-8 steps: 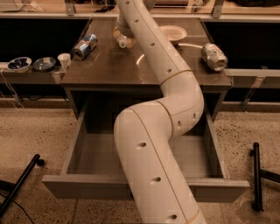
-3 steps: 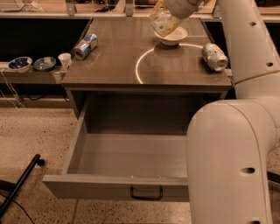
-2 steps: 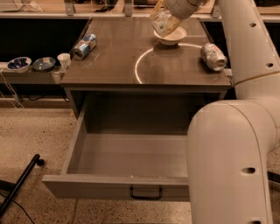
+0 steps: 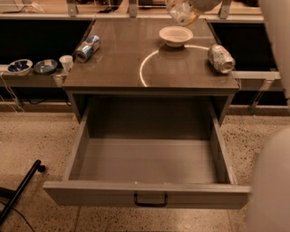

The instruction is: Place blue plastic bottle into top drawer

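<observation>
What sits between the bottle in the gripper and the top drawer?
Camera view: gripper at the top edge holds the blue plastic bottle; a white bowl, then tabletop, lie before the top drawer.

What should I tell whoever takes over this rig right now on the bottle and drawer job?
Hand: at the top edge of the view, over the back of the table, shut on the blue plastic bottle, which hangs just above the white bowl.
Top drawer: pulled open, nothing inside.
Done: bottle is lifted, drawer is open.
Left: bring the bottle forward over the drawer, lower it in, release.
</observation>
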{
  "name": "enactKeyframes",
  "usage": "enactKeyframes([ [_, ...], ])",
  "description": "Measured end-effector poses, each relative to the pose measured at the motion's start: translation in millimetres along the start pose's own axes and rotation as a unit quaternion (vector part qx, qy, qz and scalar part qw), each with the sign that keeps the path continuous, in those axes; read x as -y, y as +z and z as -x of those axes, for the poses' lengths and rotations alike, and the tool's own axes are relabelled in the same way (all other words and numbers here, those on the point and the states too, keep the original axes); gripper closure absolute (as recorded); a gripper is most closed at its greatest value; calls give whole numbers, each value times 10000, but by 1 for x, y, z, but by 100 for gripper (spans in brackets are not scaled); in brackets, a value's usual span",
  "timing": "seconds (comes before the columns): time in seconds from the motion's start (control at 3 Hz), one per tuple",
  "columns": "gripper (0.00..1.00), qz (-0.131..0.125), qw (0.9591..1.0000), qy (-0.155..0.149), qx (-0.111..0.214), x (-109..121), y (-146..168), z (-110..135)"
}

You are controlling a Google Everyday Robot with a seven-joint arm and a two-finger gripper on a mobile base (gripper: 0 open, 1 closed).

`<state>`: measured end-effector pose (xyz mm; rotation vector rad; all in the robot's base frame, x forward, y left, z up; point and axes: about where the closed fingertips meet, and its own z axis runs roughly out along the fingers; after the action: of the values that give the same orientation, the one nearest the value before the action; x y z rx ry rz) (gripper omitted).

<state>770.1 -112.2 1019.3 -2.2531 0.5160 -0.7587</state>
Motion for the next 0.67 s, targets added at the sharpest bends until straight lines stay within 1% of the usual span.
enactKeyframes([
  [0.33, 100, -277, 9950, -954, -37, 8, -63, 34],
  [0.67, 100, 33, 9824, -1789, 538, -37, -85, 96],
])
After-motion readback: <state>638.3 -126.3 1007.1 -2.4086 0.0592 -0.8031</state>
